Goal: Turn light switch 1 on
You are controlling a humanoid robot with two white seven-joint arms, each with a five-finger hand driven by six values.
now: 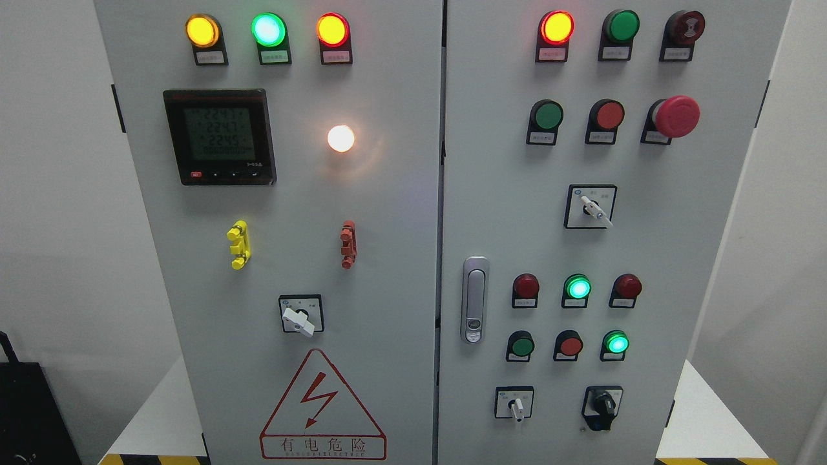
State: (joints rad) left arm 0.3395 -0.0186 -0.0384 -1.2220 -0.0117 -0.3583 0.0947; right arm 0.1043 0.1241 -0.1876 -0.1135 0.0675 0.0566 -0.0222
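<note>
A tall grey control cabinet [387,258] fills nearly everything in front of me, two painted sheet-metal doors meeting at a dark seam down the middle, smooth and matte with a faint sheen. No robot arm or hand is anywhere in sight, so I cannot tell whether the fingers are spread, closed or holding anything.

Which control counts as light switch 1 is not something I can settle: the small labels under the controls are too small to read. My best guess is the white rotary switch [300,318] low on the left door, a stubby plastic knob on a square black-edged plate, its pointer angled down to the right. Well above and slightly to its right a round bare lamp [340,138] glows warm white, throwing a soft halo on the paint. If that lamp answers to the switch, the job may already be done; if not, nothing has begun, and the reach and the turn are both left.

Going down in size: a red-outlined triangular hazard sticker [322,407] with a lightning bolt sits at the bottom left; a black glossy power meter [219,137] shows pale green digits; a chrome door latch [475,299] stands upright on the right door. A domed red emergency stop [676,116] juts out, mushroom-shaped. Smaller still are two lumpy plastic clips, a yellow clip [238,245] and a red clip [348,243].
</note>
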